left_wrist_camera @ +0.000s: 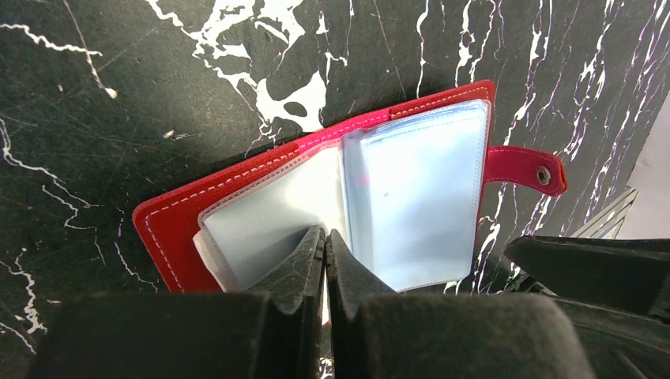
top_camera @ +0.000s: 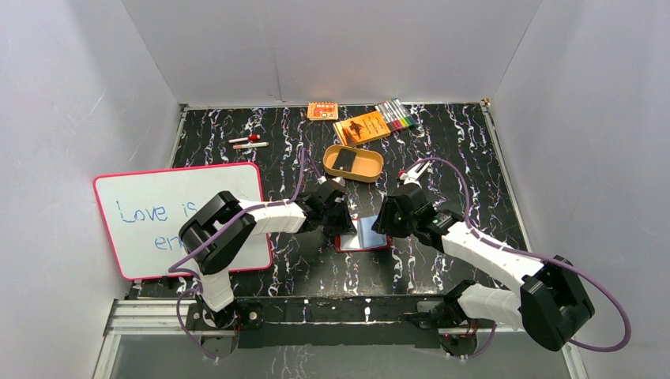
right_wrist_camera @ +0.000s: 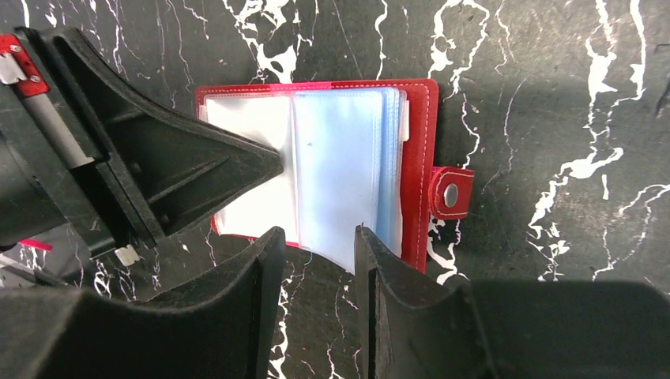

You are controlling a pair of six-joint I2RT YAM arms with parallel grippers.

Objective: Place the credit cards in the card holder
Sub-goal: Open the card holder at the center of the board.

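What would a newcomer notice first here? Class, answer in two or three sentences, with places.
A small red leather-like wallet lies open mid-table, clear sleeves up, the closed left tool pointing onto them and the open right tool at their edge. A pink-framed whiteboard with blue writing lies at the left. Behind the wallet, a tan oval tray holds a dark flat card.

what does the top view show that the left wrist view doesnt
Only top: the whiteboard, the tray with a dark card in it, the markers and an orange packet.
Only left wrist: the snap tab, the white stitching, and the left gripper shut at the fold of the clear sleeves.
Both: the red wallet lying open on the marble table.
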